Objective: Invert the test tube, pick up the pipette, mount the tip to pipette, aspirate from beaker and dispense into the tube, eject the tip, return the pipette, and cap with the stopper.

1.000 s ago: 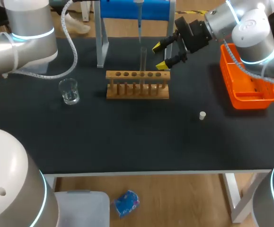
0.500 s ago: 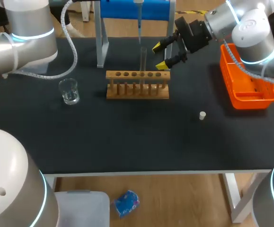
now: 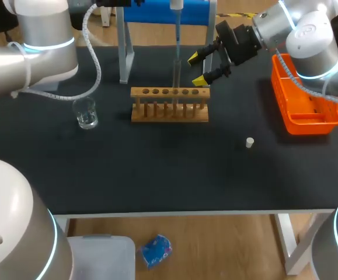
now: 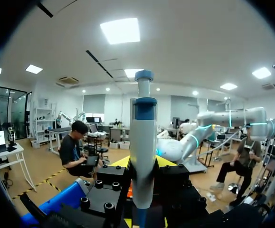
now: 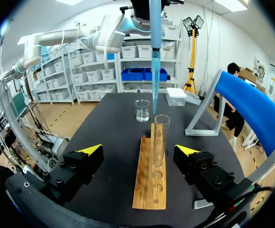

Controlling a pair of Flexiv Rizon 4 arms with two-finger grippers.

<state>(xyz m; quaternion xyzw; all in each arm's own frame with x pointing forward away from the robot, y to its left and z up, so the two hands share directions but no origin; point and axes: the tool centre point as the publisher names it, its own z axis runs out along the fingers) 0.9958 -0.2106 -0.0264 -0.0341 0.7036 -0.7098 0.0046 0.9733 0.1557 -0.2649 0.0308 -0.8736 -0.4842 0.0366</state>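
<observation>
Tube (image 5: 161, 137) upright in rack (image 5: 149, 190), between spread, released fingers of right gripper (image 5: 139, 150), untouched. Pipette (image 5: 154, 57) above, clenched in left gripper (image 4: 143, 166), tip poised over tube mouth: keep centred, lower straight, clear of rim. Beaker (image 5: 142, 110) beyond.

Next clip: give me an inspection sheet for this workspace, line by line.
Surface: black table, no spill seen.
Job's things: test tube upright in wooden rack; pipette tip above its mouth; beaker and stopper standing apart on the table.
Clutter: orange basket at the right edge.
Grippers: left gripper shut on pipette; right gripper open, either side of the tube, not touching.
Cables: hose along the left arm.
Surroundings: people in the room; blue bag and grey box on the floor.
</observation>
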